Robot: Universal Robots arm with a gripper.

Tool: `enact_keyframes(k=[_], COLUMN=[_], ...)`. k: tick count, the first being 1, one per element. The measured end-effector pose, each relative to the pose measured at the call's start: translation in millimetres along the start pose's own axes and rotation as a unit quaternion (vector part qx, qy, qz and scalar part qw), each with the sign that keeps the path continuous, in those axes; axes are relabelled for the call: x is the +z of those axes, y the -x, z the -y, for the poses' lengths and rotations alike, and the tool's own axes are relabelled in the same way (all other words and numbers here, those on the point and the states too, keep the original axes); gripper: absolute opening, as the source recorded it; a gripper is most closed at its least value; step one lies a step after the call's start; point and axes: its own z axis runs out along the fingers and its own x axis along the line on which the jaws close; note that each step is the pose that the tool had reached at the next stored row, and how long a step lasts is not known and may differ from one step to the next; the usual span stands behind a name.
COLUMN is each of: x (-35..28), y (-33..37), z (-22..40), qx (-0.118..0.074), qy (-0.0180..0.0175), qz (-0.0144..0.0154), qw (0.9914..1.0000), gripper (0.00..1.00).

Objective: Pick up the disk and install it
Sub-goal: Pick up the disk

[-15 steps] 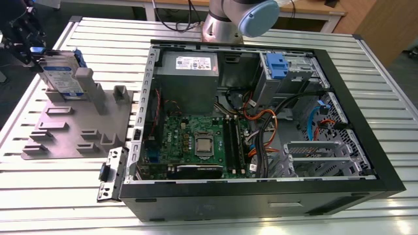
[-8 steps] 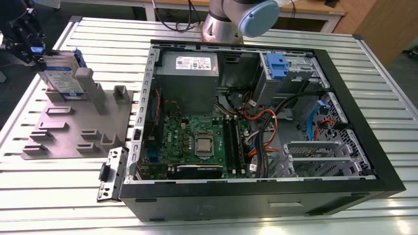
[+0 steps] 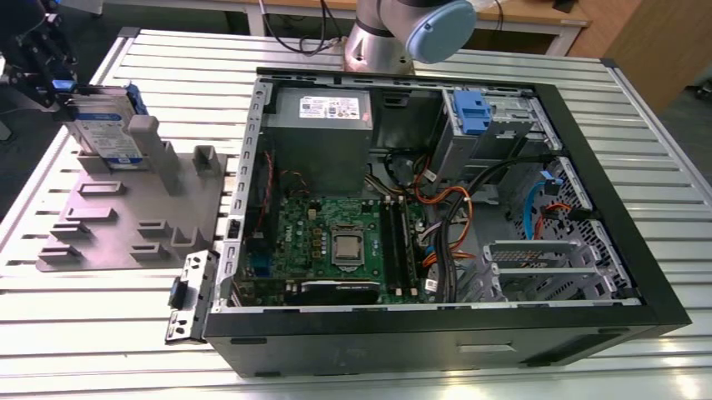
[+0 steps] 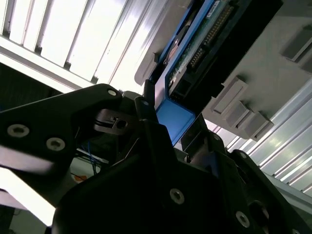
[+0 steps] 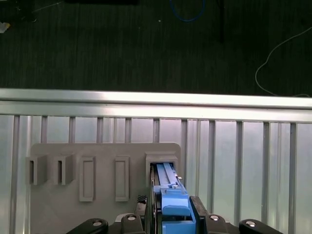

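A slatted metal table [image 3: 623,125] carries everything, and most of it is taken up by an open computer case [image 3: 659,275] lying on its side, with a power supply [image 3: 323,117] at the far end and a green motherboard [image 3: 333,242] nearer the camera. Beside the case, on the exterior view's left, lies a grey moulded plate [image 3: 122,212] with upright pegs [image 3: 206,158]. The disk [image 3: 109,137] stands on edge at the plate's far end (white-and-blue label facing the exterior camera), seated between pegs. The gripper [image 3: 67,93] sits at the disk's upper end, well apart from the case. In the first wrist view the disk's blue rail [image 5: 170,197] runs between the jaws, which press against it on both sides with no gap showing, so the claw is pinching the disk while it stands in its slot on the plate.
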Motion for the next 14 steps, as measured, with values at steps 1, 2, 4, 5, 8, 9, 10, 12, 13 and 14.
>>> enact_keyframes(k=[1,2,4,5,8,9,10,12,13,14], x=[-0.2,-0.2,-0.6,-1.0,-1.0,-1.0,-1.0,-1.1,-1.1,-1.1], y=[0.0,0.0,0.0,0.0,0.0,0.0,0.0,0.0,0.0,0.0], z=[0.1,0.1,0.2,0.3,0.2,0.2,0.2,0.3,0.4,0.5], qx=[0.0,0.0,0.0,0.0,0.0,0.0,0.0,0.0,0.001,0.003], qy=[0.0005,0.0008,0.0012,0.0017,0.002,0.002,0.002,0.0021,0.0021,0.002], qz=[0.0,0.0,0.0,0.0,0.0001,0.0001,0.0001,0.0001,0.0,0.0], qw=[1.0,1.0,1.0,1.0,1.0,1.0,1.0,1.0,1.0,0.99999], gripper=[0.46,0.46,0.46,0.46,0.46,0.46,0.46,0.46,0.46,0.46])
